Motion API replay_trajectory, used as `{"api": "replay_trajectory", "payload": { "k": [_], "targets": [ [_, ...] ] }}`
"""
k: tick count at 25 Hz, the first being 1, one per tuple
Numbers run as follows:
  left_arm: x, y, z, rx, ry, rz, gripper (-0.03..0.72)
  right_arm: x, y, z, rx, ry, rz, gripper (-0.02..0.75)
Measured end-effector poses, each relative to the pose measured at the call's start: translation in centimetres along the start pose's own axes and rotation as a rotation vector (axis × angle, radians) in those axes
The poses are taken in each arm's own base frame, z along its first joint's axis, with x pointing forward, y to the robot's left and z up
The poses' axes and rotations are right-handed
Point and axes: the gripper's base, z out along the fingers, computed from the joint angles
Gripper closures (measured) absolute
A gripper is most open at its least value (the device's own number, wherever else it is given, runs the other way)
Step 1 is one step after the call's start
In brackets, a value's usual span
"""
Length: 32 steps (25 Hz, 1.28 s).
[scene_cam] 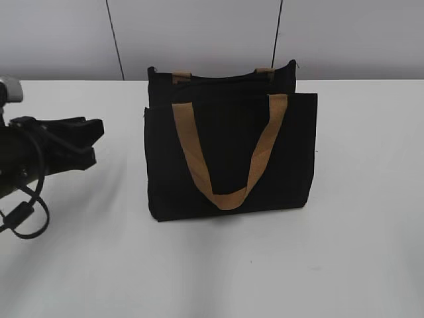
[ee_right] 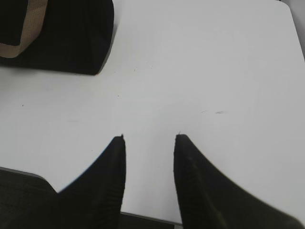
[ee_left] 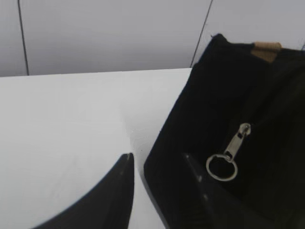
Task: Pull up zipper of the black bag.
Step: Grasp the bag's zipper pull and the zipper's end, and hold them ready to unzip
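Black bag upright on white table; both grippers empty, apart from it.

Item: the black bag [scene_cam: 228, 159] stands near the table's [scene_cam: 358, 252] middle, toward the far edge, front panel facing the exterior camera, one tan handle [scene_cam: 228, 156] hanging down the front in a loop, two tan strap tabs at the top rim. Zipper [ee_left: 237, 140]: in the left wrist view a silvery pull with a round ring [ee_left: 221, 168] hangs against the black fabric at the bag's left end. Left gripper [scene_cam: 89, 142]: at the left of the scene, level with the bag's upper half, well apart from it; fingers spread with a moderate gap, nothing between them. Right gripper [ee_right: 148, 143]: seen only by its wrist camera, above bare table to the right of the bag, fingers parted, nothing held.
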Motion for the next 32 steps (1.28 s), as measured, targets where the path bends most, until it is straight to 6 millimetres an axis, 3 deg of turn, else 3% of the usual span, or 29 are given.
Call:
{"api": "replay_trajectory", "payload": {
  "k": [7, 13, 20, 27, 32],
  "targets": [
    [3.1, -1.4, 1.7, 0.177, 0.026, 0.063, 0.438, 0.0, 0.0, 0.0, 0.000, 0.000, 0.000, 0.463],
    [5.4, -1.6, 2.5, 0.212, 0.069, 0.059, 0.428, 0.0, 0.0, 0.0, 0.000, 0.000, 0.000, 0.463],
    [4.7, -1.8, 4.1, 0.250, 0.057, 0.098, 0.300, 0.0, 0.0, 0.0, 0.000, 0.000, 0.000, 0.463],
    [4.2, -1.6, 6.0, 0.260, 0.156, 0.202, 0.293, 0.0, 0.0, 0.0, 0.000, 0.000, 0.000, 0.463],
    [4.3, -2.0, 6.2, 0.308, 0.182, 0.262, 0.294, 0.0, 0.0, 0.0, 0.000, 0.000, 0.000, 0.463]
  ]
}}
